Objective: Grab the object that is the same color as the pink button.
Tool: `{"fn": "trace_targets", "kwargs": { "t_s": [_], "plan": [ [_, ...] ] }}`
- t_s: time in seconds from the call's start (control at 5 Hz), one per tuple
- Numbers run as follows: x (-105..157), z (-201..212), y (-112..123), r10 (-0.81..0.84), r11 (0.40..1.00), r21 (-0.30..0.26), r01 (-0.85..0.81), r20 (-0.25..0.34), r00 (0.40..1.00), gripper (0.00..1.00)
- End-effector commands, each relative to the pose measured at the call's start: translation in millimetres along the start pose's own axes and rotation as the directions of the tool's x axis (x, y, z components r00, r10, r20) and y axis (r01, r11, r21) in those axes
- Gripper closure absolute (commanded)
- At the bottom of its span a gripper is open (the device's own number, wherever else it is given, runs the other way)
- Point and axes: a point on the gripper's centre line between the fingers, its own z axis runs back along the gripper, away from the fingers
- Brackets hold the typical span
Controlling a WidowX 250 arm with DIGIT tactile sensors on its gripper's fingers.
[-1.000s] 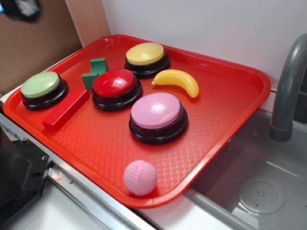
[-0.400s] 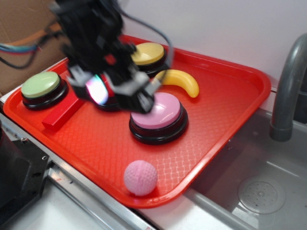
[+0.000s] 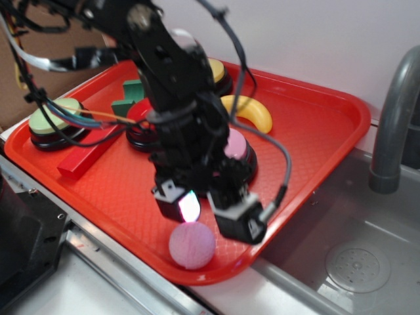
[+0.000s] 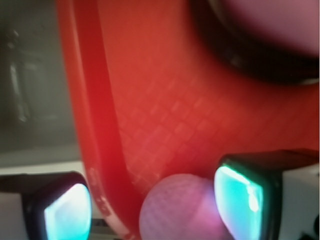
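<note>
On the exterior view you are seeing a pale green dome button on a black base (image 3: 51,122) sitting at the far left corner of the red plastic tray with a waffle-textured floor (image 3: 315,141), partly crossed by cables. Just beside it a red rectangular block (image 3: 85,153) is lying near the tray's left edge, and a green angular block (image 3: 128,98) is showing behind it toward the back edge. The black robot arm (image 3: 172,85) is reaching down over the middle of the tray, hiding most of the red dome button (image 3: 138,113) and most of the large glossy pink dome button on a black base (image 3: 237,146); a yellow dome button (image 3: 218,71) is peeking out behind the arm near the back edge. A yellow plastic banana (image 3: 252,111) is lying just to the right of the arm. The gripper (image 3: 209,213) is hovering low near the tray's front edge with its jaws spread apart, holding nothing. The small pale pink dimpled ball (image 3: 191,245) is resting on the tray floor right at the front rim, just below those jaws. On the wrist view the ball (image 4: 182,207) is sitting between the two glowing pads (image 4: 239,195), nearer the right one; whether it is touching you cannot tell. At the far right a grey faucet (image 3: 394,118) is rising over a grey sink (image 3: 354,262).
</note>
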Motion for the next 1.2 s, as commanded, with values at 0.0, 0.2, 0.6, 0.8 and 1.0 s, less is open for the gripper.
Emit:
{"fn": "trace_targets", "kwargs": {
  "t_s": [0.0, 0.2, 0.6, 0.8, 1.0],
  "plan": [
    [-10, -2, -18, -0.009, 1.000, 0.016, 0.008, 0.014, 1.000, 0.09],
    [-14, 2, -18, -0.017, 1.000, 0.006, 0.016, 0.031, 0.999, 0.99],
    [-12, 9, -9, 0.015, 1.000, -0.001, -0.015, 0.049, 0.999, 1.00],
    [-11, 10, -6, 0.024, 1.000, 0.010, -0.024, 0.038, 0.999, 1.00],
    [-9, 10, -4, 0.025, 0.999, 0.040, -0.027, 0.043, 0.999, 1.00]
  ]
}}
